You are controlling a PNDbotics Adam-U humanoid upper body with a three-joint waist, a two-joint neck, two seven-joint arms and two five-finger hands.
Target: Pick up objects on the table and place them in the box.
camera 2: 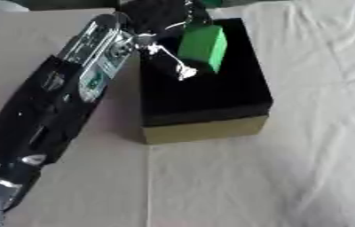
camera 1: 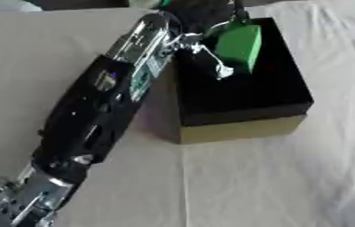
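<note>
In the left eye view my left robot hand (camera 1: 200, 17) is curled round the green block (camera 1: 239, 44), which I hold over the open black box (camera 1: 242, 95). In the right eye view no other objects show on the cloth-covered surface (camera 2: 274, 177), so I judge only the drop remains

The left hand (camera 1: 200, 17) is blurred dark above the box (camera 1: 242, 128), fingers indistinct.
</note>
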